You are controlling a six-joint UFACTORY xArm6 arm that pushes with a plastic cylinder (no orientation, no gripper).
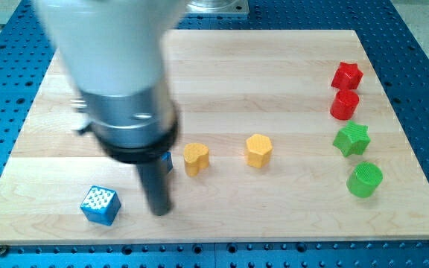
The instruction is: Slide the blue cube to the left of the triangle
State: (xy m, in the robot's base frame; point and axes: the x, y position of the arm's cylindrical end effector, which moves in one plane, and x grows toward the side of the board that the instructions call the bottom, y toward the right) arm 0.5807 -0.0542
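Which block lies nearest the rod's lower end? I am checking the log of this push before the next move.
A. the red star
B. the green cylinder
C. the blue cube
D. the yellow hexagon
C: my tip stands just to the view's right of the blue cube near the board's bottom edge; the yellow hexagon, red star and green cylinder all lie farther toward the view's right.

Red star (346, 75); green cylinder (365, 179); yellow heart (195, 158).

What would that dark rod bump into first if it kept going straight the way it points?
Pointing downward, my tip would meet the wooden board, seemingly right at its surface. No block lies under it: the blue cube sits apart at the view's left, though depth is hard to judge.
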